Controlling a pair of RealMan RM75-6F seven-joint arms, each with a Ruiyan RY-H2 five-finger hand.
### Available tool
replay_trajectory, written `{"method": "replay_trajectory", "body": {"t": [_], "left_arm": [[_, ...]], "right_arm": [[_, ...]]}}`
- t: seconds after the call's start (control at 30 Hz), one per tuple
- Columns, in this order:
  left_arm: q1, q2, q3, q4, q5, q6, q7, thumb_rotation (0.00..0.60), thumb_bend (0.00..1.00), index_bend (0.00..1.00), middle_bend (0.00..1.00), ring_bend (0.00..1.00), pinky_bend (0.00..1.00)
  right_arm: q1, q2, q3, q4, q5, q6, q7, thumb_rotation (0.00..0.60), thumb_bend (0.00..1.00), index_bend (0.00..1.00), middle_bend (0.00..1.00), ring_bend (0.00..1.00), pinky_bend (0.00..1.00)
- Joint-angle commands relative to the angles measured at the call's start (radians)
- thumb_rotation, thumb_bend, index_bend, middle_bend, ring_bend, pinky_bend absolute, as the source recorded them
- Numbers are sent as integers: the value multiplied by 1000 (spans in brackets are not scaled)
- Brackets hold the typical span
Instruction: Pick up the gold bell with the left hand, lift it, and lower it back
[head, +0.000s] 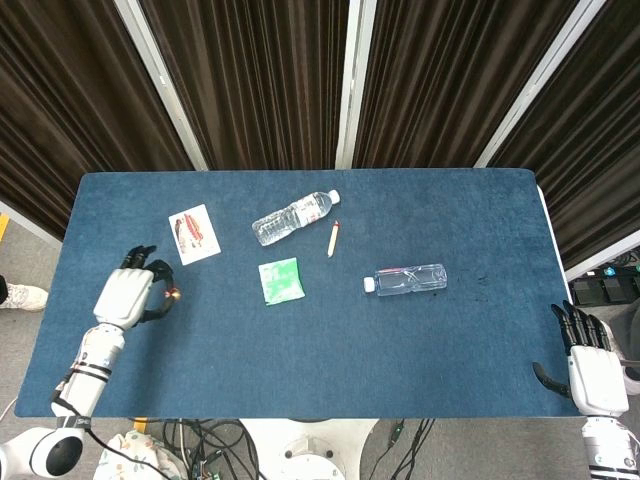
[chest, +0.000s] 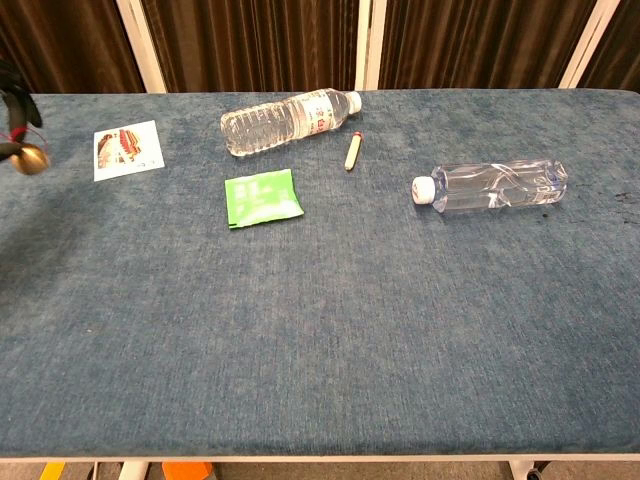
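Note:
The small gold bell (head: 173, 293) hangs from the fingertips of my left hand (head: 128, 296) over the table's left side, a little below the card. In the chest view the bell (chest: 31, 159) shows at the far left edge, with only dark fingertips (chest: 14, 87) of the left hand above it. The bell does not touch the cloth. My right hand (head: 588, 365) rests past the table's right front corner, fingers spread, holding nothing.
On the blue table lie a picture card (head: 195, 233), a green packet (head: 281, 280), a pencil stub (head: 333, 238), and two clear bottles on their sides (head: 293, 216) (head: 406, 279). Dark curtains hang behind the far edge.

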Motion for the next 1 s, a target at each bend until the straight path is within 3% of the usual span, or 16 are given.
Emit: {"method": "replay_trajectory", "body": {"t": [0.03,0.1,0.2,0.27,0.33,0.4,0.47,0.5,0.53,0.57,0.63,0.7,0.83,0.9,0.93,1.0], "left_arm": [[-20,22,23,-42,55,-85,-210,600,386,698,284,69,54],[-10,11,13,-23,80,-35,-215,600,386,698,243,61,48],[4,-42,-5,28,36,51,-103,600,385,708,202,53,44],[-12,18,7,-79,-2,-93,-256,600,384,711,197,52,44],[-36,86,17,-119,52,-193,-354,600,383,709,193,47,44],[-47,104,33,-77,107,-170,-249,600,383,708,190,44,43],[-32,45,29,-6,59,-26,64,600,383,713,190,44,40],[-28,18,25,-10,13,5,147,600,384,718,190,44,39],[-27,8,21,-44,-40,-3,154,600,384,721,190,44,39],[-31,24,10,-105,-99,-63,75,600,385,722,190,44,38],[-44,68,10,-130,-108,-121,30,600,385,718,190,44,35],[-47,70,18,-113,-81,-96,65,600,384,715,190,44,33],[-25,-8,-3,-62,-142,76,209,600,383,719,190,44,30],[-20,34,-29,-175,-202,-61,-14,600,387,718,188,44,30],[-22,65,-32,-183,-176,-97,-59,600,394,714,185,44,27],[-27,55,6,-93,-41,-20,83,600,399,715,179,44,22]], "right_arm": [[0,0,0,0,0,1,0,600,166,0,0,0,0],[-1,1,2,0,2,3,1,600,166,0,0,0,0],[-3,3,1,0,1,5,3,600,167,0,0,0,0],[-4,4,1,2,3,5,4,600,167,0,0,0,0],[-3,2,3,4,7,1,6,600,167,0,0,0,0],[-1,-1,2,5,7,-3,7,600,168,0,0,0,0],[1,-3,-1,5,1,-3,5,600,167,0,0,0,0],[0,-3,-2,6,-1,-2,4,600,167,0,0,0,0],[0,-2,-1,6,0,-1,4,600,167,0,0,0,0],[-1,-1,1,6,4,0,5,600,167,0,0,0,0],[-3,1,5,8,10,1,9,600,167,0,0,0,0],[-3,1,5,9,12,1,13,600,167,0,0,0,0],[-4,0,-1,10,6,-1,12,600,168,0,0,0,0],[-3,0,2,10,10,-3,11,600,168,0,0,0,0],[-2,0,4,10,12,-4,11,600,168,0,0,0,0],[0,0,6,7,11,-4,11,600,168,0,0,0,0]]}}
